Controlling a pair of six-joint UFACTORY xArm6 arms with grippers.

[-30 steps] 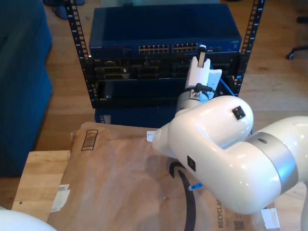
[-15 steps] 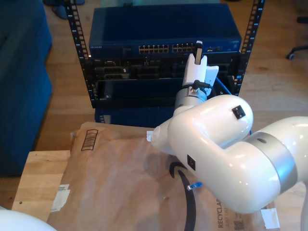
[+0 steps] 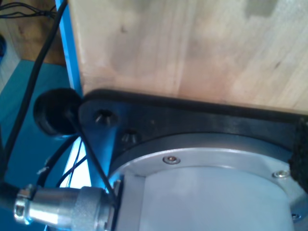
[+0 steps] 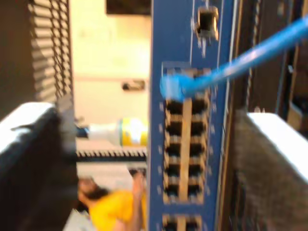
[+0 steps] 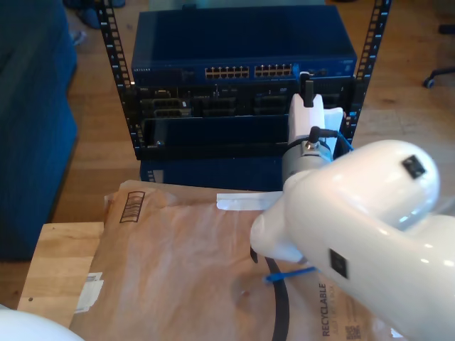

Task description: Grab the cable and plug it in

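A wooden desk point(image 5: 53, 263) carries a sheet of brown paper packaging point(image 5: 178, 270), and beyond its far edge a rack point(image 5: 114, 78) stands on the wood floor point(image 5: 92, 106), holding a dark-blue network switch point(image 5: 242, 42) with rows of ports along its front. A blue upholstered piece point(image 5: 32, 121) sits at the exterior view's left.

A white arm point(image 5: 362, 220) rises from the exterior view's right and reaches over the desk toward the rack, my second gripper point(image 5: 307, 89) pointing at the switch's port end. In the second wrist view my second gripper point(image 4: 159, 144) faces the switch point(image 4: 187, 120) closely, its two dark fingers point(image 4: 53, 154) spread apart with nothing between them. The cable point(image 4: 240, 60) runs slanting ahead of this gripper, and its plug point(image 4: 173, 86) sits at a port in the switch face, just beyond the fingers; whether it is fully seated I cannot tell. In the exterior view a short piece of blue cable point(image 5: 288, 273) lies on the paper beside the arm, behind the gripper.

The first wrist view looks onto a wooden board point(image 3: 192, 48), a black mounting plate point(image 3: 159, 120) and a grey arm base point(image 3: 202, 192); my first gripper is open.
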